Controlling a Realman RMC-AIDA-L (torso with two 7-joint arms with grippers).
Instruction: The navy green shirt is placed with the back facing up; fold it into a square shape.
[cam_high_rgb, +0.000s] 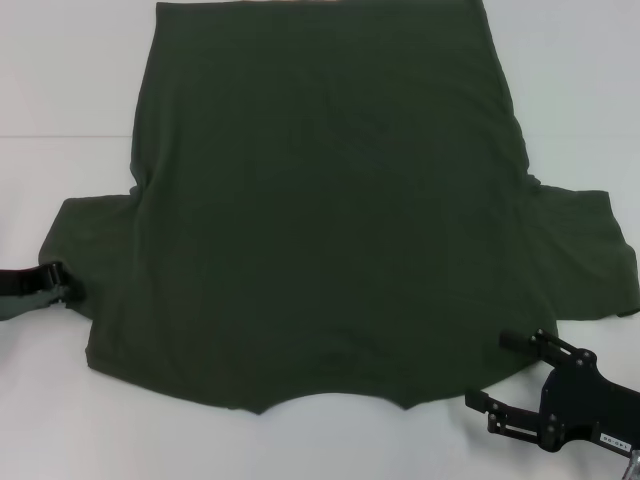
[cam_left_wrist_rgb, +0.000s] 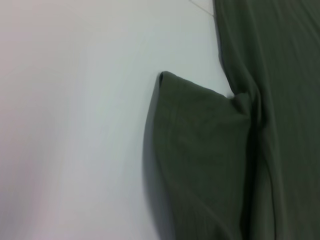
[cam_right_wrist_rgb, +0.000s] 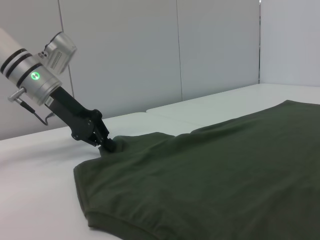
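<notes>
The dark green shirt (cam_high_rgb: 330, 220) lies spread flat on the white table, its curved neckline (cam_high_rgb: 335, 398) toward me and its sleeves out to both sides. My left gripper (cam_high_rgb: 62, 281) is at the near edge of the left sleeve (cam_high_rgb: 95, 240) and is shut on the cloth. In the right wrist view the left gripper (cam_right_wrist_rgb: 106, 144) has the sleeve fabric bunched and slightly raised at its tip. The left wrist view shows that sleeve (cam_left_wrist_rgb: 200, 150) with its edge lifted. My right gripper (cam_high_rgb: 495, 372) stands open at the shirt's near right shoulder edge, gripping nothing.
The white table (cam_high_rgb: 70, 80) surrounds the shirt, with a seam line running across it at the back. The shirt's hem runs out of the head view at the far edge. Grey wall panels (cam_right_wrist_rgb: 150, 50) stand beyond the table.
</notes>
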